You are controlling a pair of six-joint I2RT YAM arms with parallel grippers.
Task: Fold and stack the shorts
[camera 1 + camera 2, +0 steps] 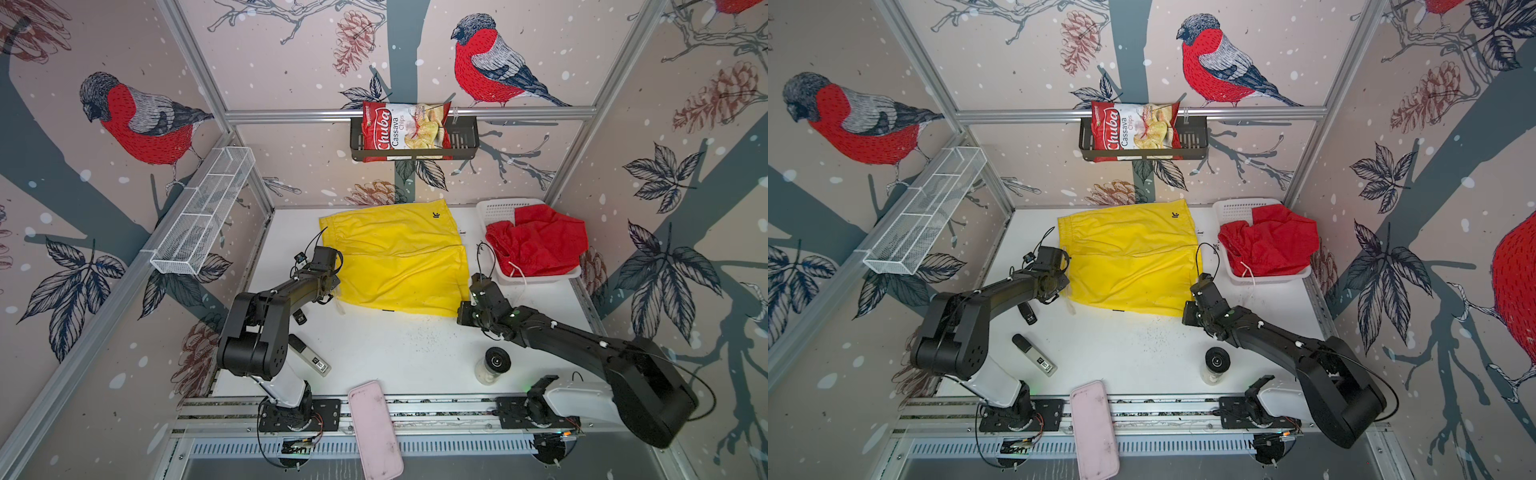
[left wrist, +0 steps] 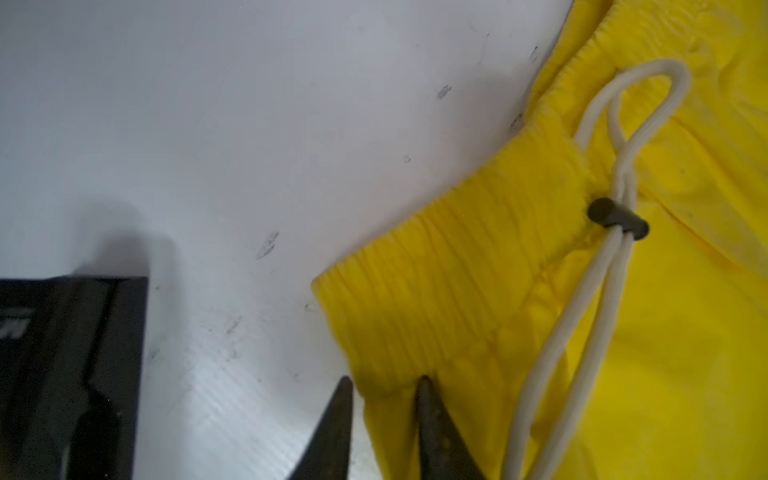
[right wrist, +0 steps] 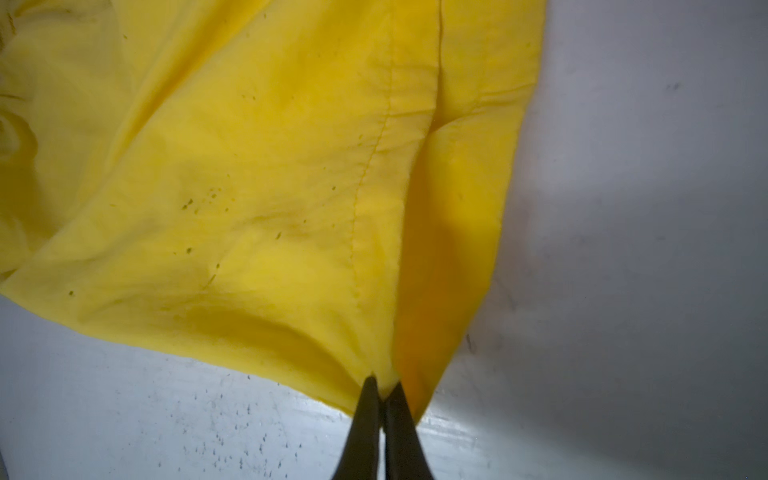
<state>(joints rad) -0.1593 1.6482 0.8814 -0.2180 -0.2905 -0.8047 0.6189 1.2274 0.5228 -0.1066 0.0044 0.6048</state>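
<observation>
Yellow shorts (image 1: 395,262): spread flat on the middle of the table (image 1: 407,361), waistband to the left, legs to the right, small dark logo at the far right corner.
Cord (image 2: 582,299): white, looped on the waistband through a dark toggle (image 2: 618,219), near the left fingers.
Left gripper (image 2: 384,384): at the near waistband corner. Its fingers straddle the cloth edge with a gap; I cannot tell whether they pinch it.
Right gripper (image 3: 382,386): tips together, clamped on the near hem corner, with the cloth puckered at the tips.
Red shorts (image 1: 540,245): crumpled in a white basket (image 1: 494,212) at the far right, near the yellow legs. The drawstring (image 1: 517,272) hangs over the near rim.
By the left arm: a small black cylinder (image 1: 300,318) and a marker (image 1: 309,353), lying apart from the shorts.
By the right arm: a jar (image 1: 496,363), upright, with a black lid.
Front edge: a pink case (image 1: 374,428) lying across the rail.
Walls: a chips bag (image 1: 405,129) in a black shelf (image 1: 461,141) at the back, and a wire rack (image 1: 203,212) on the left.
</observation>
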